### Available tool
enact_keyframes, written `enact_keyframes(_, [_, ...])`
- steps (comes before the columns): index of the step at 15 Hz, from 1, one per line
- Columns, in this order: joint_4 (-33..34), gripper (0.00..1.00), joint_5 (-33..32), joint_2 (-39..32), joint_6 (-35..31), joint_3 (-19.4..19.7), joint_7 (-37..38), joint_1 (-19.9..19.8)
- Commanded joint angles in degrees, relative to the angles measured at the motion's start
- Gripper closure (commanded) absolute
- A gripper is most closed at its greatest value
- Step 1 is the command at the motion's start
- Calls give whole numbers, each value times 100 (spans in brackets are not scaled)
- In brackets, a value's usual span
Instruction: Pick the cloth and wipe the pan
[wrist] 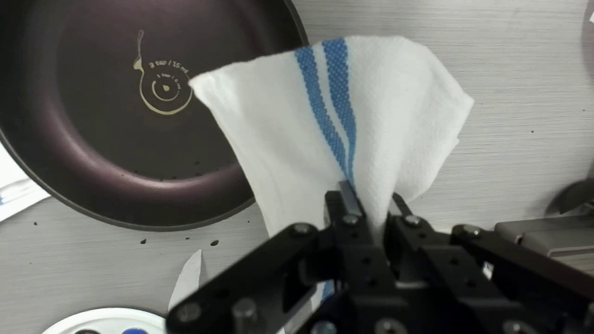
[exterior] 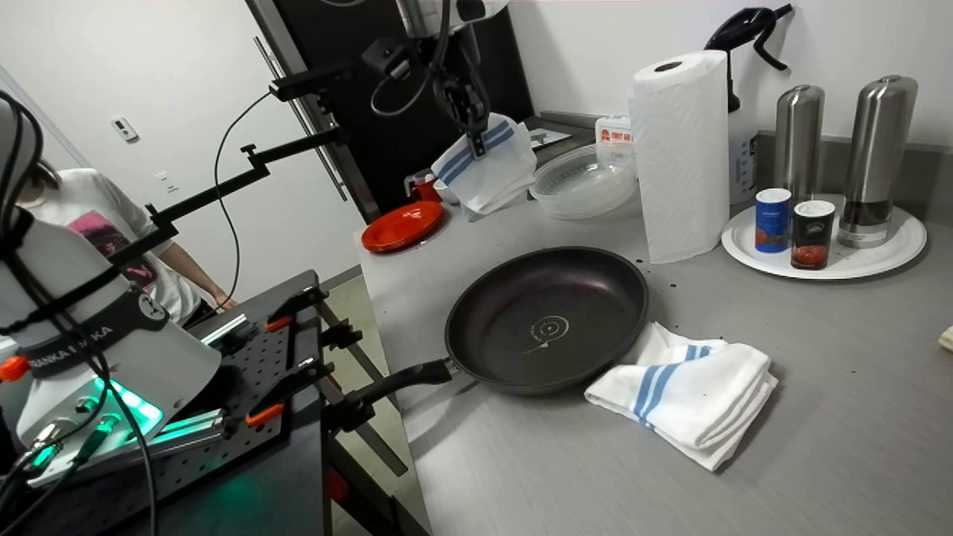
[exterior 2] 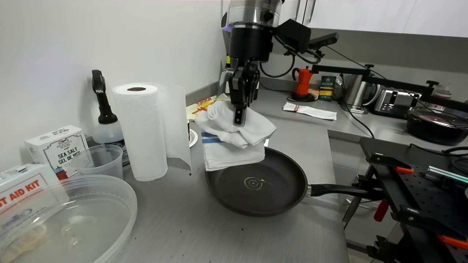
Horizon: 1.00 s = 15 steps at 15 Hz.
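While the gripper [wrist: 375, 206] has the cloth [wrist: 287, 116] pinched tight in its jaws, loose end hanging below them, the pan [exterior: 551, 290] sits on the bench [exterior: 521, 461], lower than the gripper and off to one side. Folded striped towel [exterior: 692, 402] lies past the pan, farther from the gripper.

In an exterior view, the frying pan [exterior: 547, 309] lies on the counter [exterior: 841, 432], its handle [exterior: 406, 378] pointing left past the counter's edge. A folded towel [exterior: 692, 398] lies just beside the pan, at the near right. The cloth [exterior: 488, 186] hangs from the gripper [exterior: 475, 141] on the pan's far side, seen between a plate [exterior: 402, 225] to the left and a plastic tub [exterior: 573, 201] to the right. Right of the tub stands a paper towel roll [exterior: 680, 164]. Farther right, two mills [exterior: 880, 156] and two shakers [exterior: 772, 222] stand on another plate [exterior: 906, 234], the shakers nearer.
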<state>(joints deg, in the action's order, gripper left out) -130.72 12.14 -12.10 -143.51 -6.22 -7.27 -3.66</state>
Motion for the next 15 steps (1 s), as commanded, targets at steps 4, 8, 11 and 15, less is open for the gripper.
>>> enact_keyframes(4, [216,97,-46,-109,351,162,18,99])
enact_keyframes(8, [201,97,-103,-180,225,279,21,72])
enact_keyframes(11, [236,97,-36,-306,161,321,-22,42])
enact_keyframes(15, [238,97,-20,-514,94,363,-6,20])
